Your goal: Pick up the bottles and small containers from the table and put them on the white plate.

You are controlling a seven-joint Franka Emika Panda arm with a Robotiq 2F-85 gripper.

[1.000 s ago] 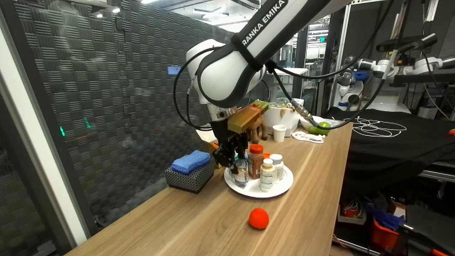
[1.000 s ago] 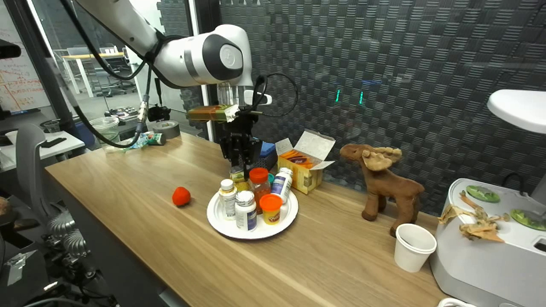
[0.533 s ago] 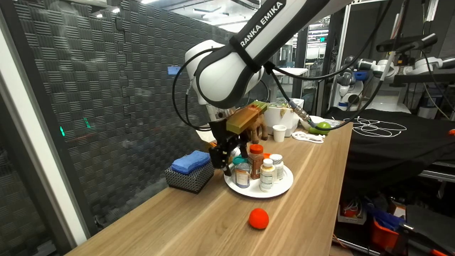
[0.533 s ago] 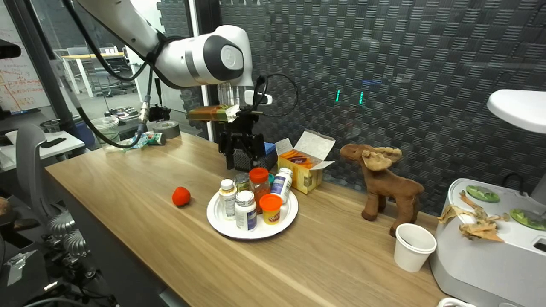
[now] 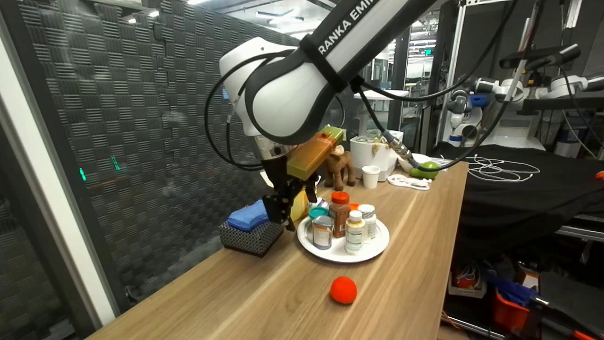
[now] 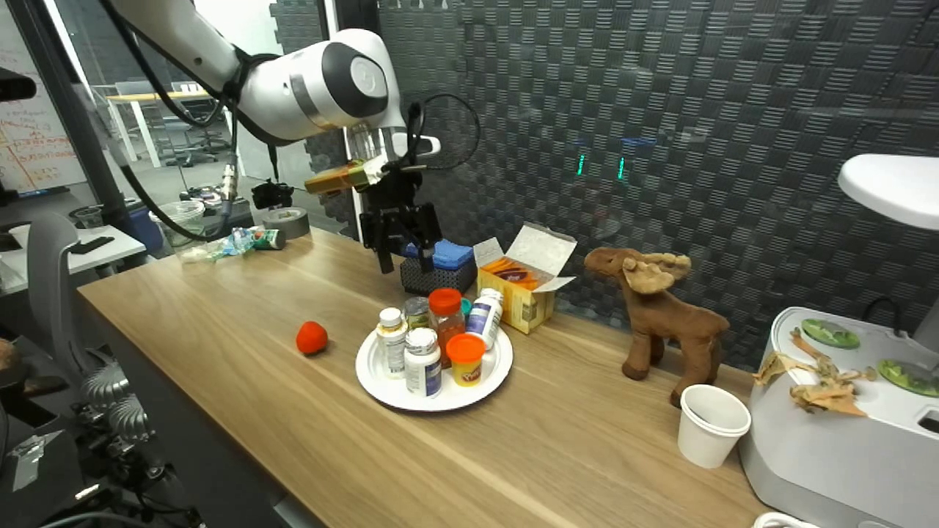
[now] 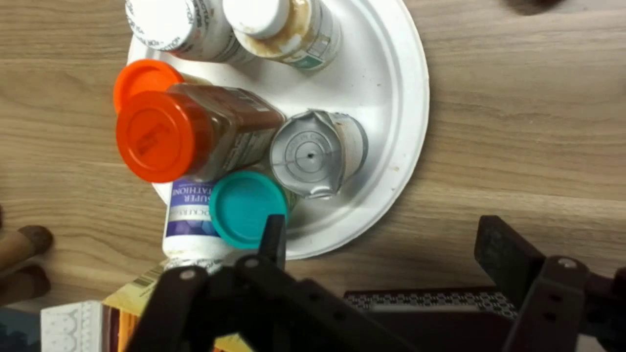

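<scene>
Grasping the silvery can, upright on the white plate beside the red-capped jar, likely demands light pressure across its labelled wall (the creased top suggests thin, easily dented metal), while the gripper hangs empty, jaws spread wide.

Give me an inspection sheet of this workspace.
Surface: light-brown wood-grain tabletop.
Job's things: on the round white plate, red-capped brown jar, silvery can, teal-lidded container, orange-lidded yellow tub, two white-capped bottles; purple-labelled white bottle tilted.
Clutter: roundish red object, open yellow carton, brown plush moose, white cups, blue cloth on dark patterned box.
Grippers: black two-fingered gripper, open; held, nothing seen.
Cables: black cable looping beside the white robot arm; white cord on the tabletop.
Surroundings: dark textured wall panels.
</scene>
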